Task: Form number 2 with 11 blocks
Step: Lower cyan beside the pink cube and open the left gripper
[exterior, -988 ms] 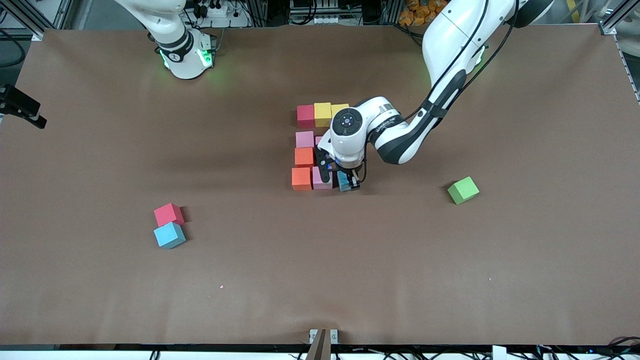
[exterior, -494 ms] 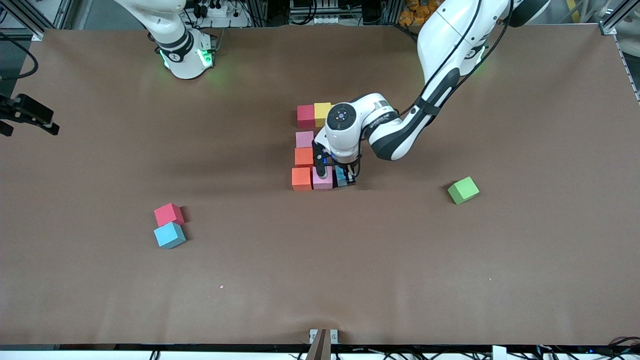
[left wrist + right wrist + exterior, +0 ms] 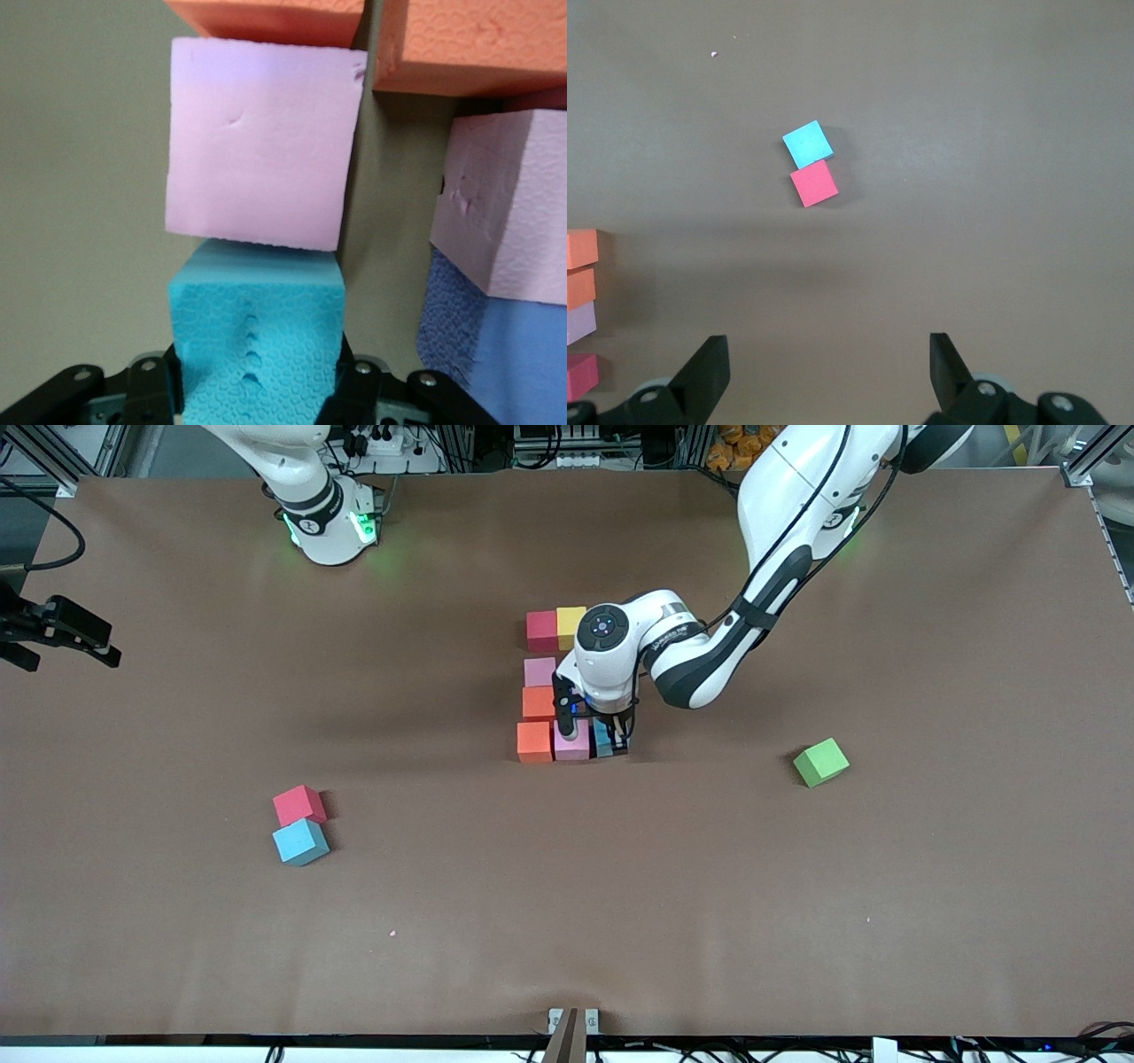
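The left end effector [image 3: 611, 741] is clamping the light blue block [image 3: 254, 341] by two opposite side faces, setting it on the worktop [image 3: 567, 921] beside the pink block [image 3: 260, 142], and the foam is looking light, soft, easily dented, while the right end effector [image 3: 824, 372] is waiting, spread apart.

The left pincer [image 3: 607, 740] sets a block [image 3: 255, 341] beside the number 2's [image 3: 556, 691] nearest row.
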Controlling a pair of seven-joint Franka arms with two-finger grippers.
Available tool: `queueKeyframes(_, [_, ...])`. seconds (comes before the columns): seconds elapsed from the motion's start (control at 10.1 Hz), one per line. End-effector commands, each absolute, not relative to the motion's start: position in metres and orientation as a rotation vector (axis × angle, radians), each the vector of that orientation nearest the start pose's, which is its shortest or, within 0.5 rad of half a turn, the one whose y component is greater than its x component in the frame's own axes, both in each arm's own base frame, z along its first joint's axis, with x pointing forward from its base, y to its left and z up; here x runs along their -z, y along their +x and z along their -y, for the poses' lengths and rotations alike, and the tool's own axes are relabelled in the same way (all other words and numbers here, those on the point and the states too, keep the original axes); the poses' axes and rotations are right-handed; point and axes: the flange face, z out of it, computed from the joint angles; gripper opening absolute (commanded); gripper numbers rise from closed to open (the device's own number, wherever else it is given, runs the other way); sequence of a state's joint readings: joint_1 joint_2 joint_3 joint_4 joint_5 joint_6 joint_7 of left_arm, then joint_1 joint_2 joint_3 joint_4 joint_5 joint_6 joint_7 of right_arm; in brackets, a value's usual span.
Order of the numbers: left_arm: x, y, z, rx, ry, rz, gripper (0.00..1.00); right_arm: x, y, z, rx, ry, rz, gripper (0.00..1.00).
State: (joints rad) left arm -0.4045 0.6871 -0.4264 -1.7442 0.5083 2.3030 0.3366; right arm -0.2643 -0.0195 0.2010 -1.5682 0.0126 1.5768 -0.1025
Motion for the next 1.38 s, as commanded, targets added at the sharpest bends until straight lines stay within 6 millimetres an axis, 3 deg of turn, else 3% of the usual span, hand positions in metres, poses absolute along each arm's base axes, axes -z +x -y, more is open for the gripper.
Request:
queueKeyframes(0.0, [-0.199,0.469,0.466,0.025,-2.223,-2.046,0.26,-0.638,0.552,0.022,0.036,-3.142,0.075,1.00])
queueKeyframes(0.2, [-0.195,0.469,0.467,0.032,-2.196,-2.057,0.26,-0.632,0.555,0.024,0.024,-3.142,0.070,1.00])
queueKeyframes(0.4, [-0.196,0.469,0.467,0.034,-2.197,-2.056,0.30,-0.632,0.555,0.039,0.034,-3.140,0.032,1.00])
queueKeyframes(0.79, [-0.195,0.466,0.474,0.042,-2.189,-2.067,0.30,-0.632,0.556,0.036,0.041,-3.142,0.036,1.00])
queueKeyframes(0.99, [-0.196,0.470,0.477,0.052,-2.199,-2.063,0.33,-0.628,0.557,0.047,0.031,-3.142,0.019,1.00])
queueKeyframes(1.19, [-0.198,0.472,0.478,0.062,-2.209,-2.052,1.00,-0.627,0.558,0.053,0.028,-3.135,0.003,1.00])
queueKeyframes(1.28, [-0.199,0.473,0.478,0.066,-2.213,-2.048,1.00,-0.627,0.558,0.052,0.028,-3.134,0.005,1.00])
